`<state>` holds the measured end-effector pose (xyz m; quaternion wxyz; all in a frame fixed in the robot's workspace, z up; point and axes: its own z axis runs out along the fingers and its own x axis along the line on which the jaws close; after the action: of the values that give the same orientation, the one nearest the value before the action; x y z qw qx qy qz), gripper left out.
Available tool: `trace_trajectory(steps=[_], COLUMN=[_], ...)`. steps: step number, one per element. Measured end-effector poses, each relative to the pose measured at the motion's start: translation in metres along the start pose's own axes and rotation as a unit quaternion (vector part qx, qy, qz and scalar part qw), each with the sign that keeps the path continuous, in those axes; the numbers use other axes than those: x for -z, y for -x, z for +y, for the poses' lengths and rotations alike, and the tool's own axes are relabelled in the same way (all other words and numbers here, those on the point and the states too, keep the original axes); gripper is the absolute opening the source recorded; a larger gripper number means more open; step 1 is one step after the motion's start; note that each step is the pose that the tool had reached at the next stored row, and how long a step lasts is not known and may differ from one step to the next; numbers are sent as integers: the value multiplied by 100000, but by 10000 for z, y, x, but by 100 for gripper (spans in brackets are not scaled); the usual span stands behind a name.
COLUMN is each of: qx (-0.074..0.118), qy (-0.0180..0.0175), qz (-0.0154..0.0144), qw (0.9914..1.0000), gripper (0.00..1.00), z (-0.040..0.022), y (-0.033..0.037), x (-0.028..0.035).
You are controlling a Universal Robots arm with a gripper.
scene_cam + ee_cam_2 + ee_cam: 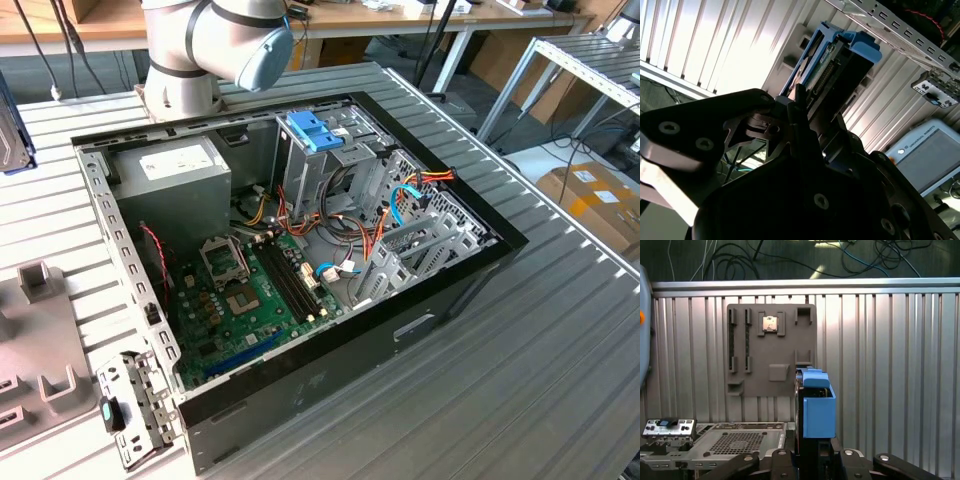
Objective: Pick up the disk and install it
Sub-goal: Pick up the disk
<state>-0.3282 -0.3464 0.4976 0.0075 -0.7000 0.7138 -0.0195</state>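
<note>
The disk (837,65) is a grey drive in a light-blue carrier rail. It stands on edge between my gripper's dark fingers (796,107). My gripper (815,117) is shut on its upper part. In the first wrist view the disk (816,402) is edge-on, blue rail uppermost, jutting from the gripper (812,452). It hangs over the ribbed metal table, beside the grey fixture plate (771,347). At the exterior view's left edge, a grey slab with a blue rim (12,125) pokes into the picture above the table.
The open computer case (300,250) lies in the middle of the table. Inside it stands a tall metal drive cage with a blue plastic bracket (314,130) on top, and a second cage (425,235) with loose cables. A loose front-panel piece (135,405) lies at the case's corner. A pendant screen (930,150) rests nearby.
</note>
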Motion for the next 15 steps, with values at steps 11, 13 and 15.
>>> trace_trajectory(steps=[11, 13, 15], qx=[-7, 2, 2], qy=[-1, 0, -2], qz=[0, 3, 1], qw=[100000, 100000, 100000], gripper=[35, 35, 35], z=[-116, -118, -118], y=[2, 2, 2], x=[-4, -4, -5])
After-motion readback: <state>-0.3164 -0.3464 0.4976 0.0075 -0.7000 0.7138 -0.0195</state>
